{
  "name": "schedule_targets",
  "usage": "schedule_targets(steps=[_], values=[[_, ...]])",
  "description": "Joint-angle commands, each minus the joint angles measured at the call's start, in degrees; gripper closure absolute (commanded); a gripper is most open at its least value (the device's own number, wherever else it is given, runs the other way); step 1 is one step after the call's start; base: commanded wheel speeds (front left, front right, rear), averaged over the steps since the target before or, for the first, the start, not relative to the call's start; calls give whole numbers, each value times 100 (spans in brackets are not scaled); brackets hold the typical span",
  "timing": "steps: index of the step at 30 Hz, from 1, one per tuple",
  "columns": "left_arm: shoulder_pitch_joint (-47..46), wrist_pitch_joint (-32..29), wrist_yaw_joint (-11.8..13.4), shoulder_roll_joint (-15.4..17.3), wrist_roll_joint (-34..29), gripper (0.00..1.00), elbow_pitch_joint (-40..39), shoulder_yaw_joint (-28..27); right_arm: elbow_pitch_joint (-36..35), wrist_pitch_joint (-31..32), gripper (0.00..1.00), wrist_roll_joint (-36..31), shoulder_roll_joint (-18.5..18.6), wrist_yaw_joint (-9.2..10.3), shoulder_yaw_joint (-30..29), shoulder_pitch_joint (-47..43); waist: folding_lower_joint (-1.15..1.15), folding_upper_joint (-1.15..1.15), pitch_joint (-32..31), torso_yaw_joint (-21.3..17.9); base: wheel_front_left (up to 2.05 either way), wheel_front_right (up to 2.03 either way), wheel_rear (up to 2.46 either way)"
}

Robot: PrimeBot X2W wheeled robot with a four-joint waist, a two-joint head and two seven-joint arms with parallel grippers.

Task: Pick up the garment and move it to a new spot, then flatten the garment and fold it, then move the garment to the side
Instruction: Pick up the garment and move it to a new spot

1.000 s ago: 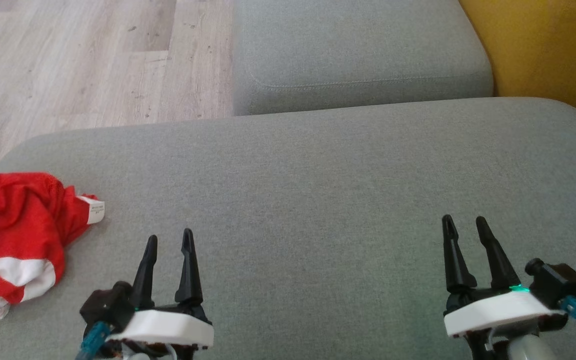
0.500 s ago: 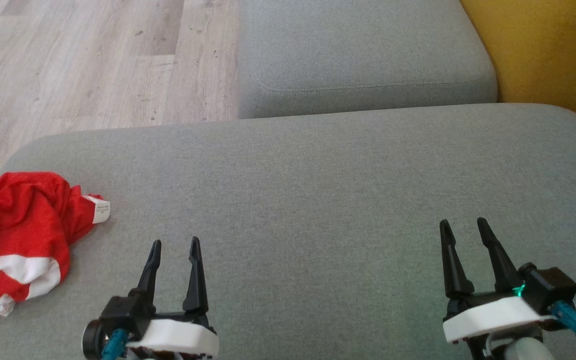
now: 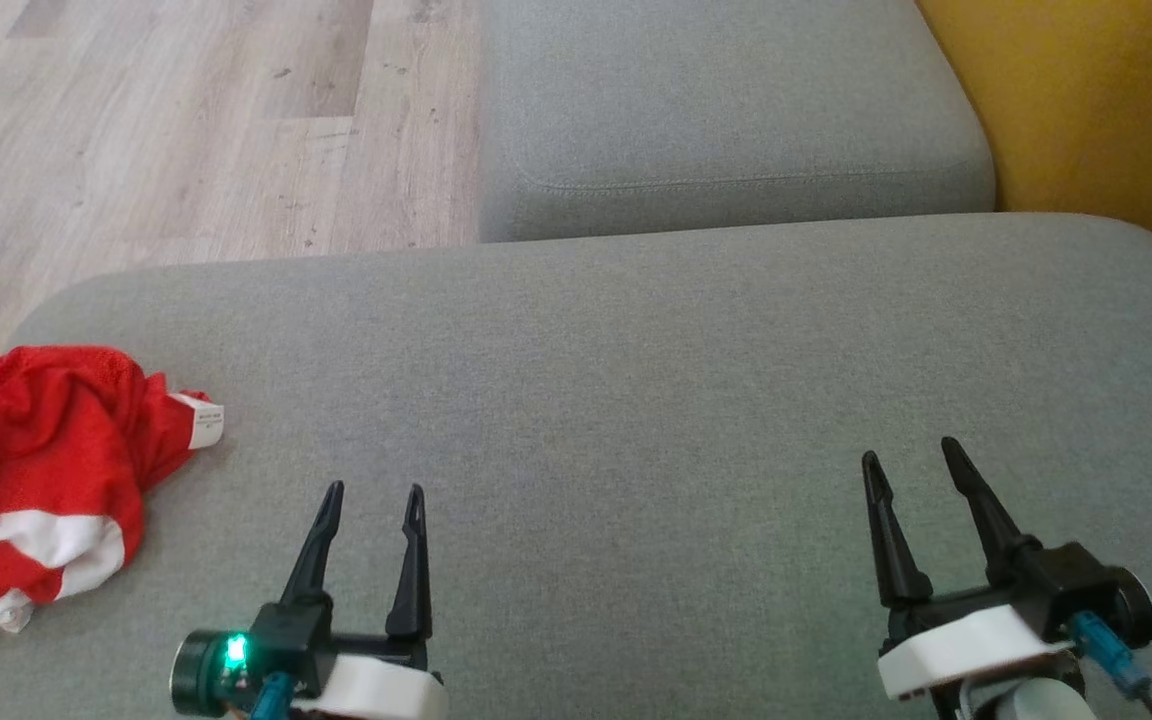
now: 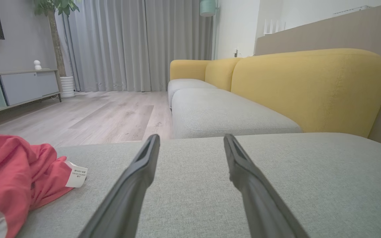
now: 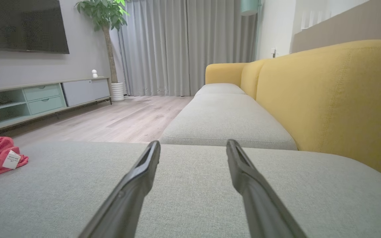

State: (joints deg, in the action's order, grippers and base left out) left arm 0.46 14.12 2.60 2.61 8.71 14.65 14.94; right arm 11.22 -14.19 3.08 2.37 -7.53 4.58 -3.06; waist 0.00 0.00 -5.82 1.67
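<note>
Garment point(image 3: 36, 450) sits crumpled at left edge of wide grey cushion point(image 3: 636, 400).

Red-and-white garment point(image 3: 31, 470), crumpled, cushion's left edge

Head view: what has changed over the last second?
Little. The left claw and right claw have sunk slightly toward the picture's bottom edge, their wrists rolling. Both stay open and empty. The view itself shifted a touch. The red garment lies crumpled and untouched at the left end of the grey cushion.
</note>
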Motion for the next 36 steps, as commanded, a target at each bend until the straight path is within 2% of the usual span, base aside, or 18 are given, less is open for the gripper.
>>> schedule_targets(steps=[1, 22, 27, 36], values=[[-265, 88, 50, 27, -136, 0, -159, -123, -209, -81, 0, -146, 51, 4, 117, 142, 0, 0, -1, 3, 0, 0, 0], [-286, 88, 108, 27, -158, 0, 121, -248, -9, -81, 0, -26, 51, 4, -14, 102, 0, 0, 30, 118, 0, 0, 0], [-325, 88, 100, 27, -224, 0, 165, -317, -16, -81, 0, 5, 51, 4, -53, 72, 0, 0, 94, 462, 0, 0, 0], [-407, 88, 76, 64, -349, 0, 217, -528, -45, -81, 0, 144, 51, 4, -2, 139, 0, 0, 253, 1504, 0, 0, 0]])
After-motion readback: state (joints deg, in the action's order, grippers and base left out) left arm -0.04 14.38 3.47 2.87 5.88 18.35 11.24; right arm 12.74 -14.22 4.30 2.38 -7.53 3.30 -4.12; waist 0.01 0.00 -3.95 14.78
